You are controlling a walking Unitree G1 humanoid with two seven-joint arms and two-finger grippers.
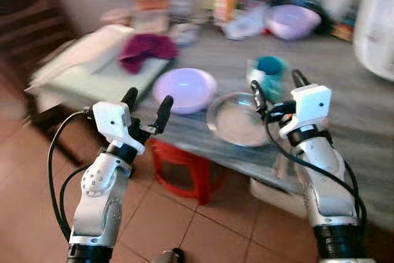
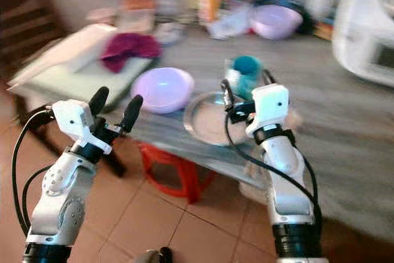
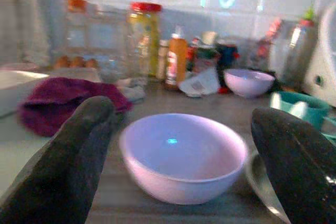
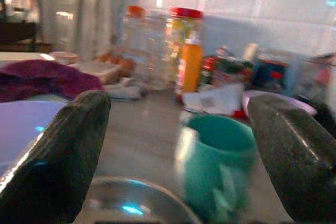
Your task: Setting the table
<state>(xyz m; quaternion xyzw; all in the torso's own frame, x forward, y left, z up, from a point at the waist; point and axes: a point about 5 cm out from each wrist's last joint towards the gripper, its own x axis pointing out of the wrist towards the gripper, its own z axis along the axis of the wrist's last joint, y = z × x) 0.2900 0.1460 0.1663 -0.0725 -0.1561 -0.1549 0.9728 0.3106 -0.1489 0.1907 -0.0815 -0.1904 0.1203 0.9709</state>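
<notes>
Head views are motion-blurred; details at the far side are soft.

Tabletop [image 1: 357, 100]: grey, runs from the near edge back to a tiled wall. A red stool [image 1: 184, 167] stands on the tiled floor [image 1: 154, 214] under its near edge.

White cushion or pad [image 1: 92, 50]: lies on the tabletop's left end, with a dark red cloth [image 1: 148, 48] bunched on a pale green mat beside it.

Metal plate [image 1: 237, 118]: round, shiny, lies flat near the tabletop's front edge, just beside and to the right of the lilac bowl [image 1: 184, 89]. Whether the two rims touch cannot be told.

Lilac bowl: upright, empty, near the front edge, between the green mat and the plate. A second lilac bowl [image 1: 290, 21] sits well back among the clutter by the wall.

Teal mug [image 1: 269, 73]: upright, just behind the plate.

Jars and bottles [image 3: 157, 45]: a row along the wall, including a red-lidded jar and an orange bottle; labels unreadable.

Left hand [image 1: 148, 108]: raised in front of the tabletop edge, fingers spread apart, holding nothing. Its wrist view looks between the two fingers [image 3: 68, 166] straight at the lilac bowl.

Right hand [image 1: 276, 93]: raised over the near edge by the plate, fingers wide apart, holding nothing. Its wrist view frames the teal mug and the plate rim.
</notes>
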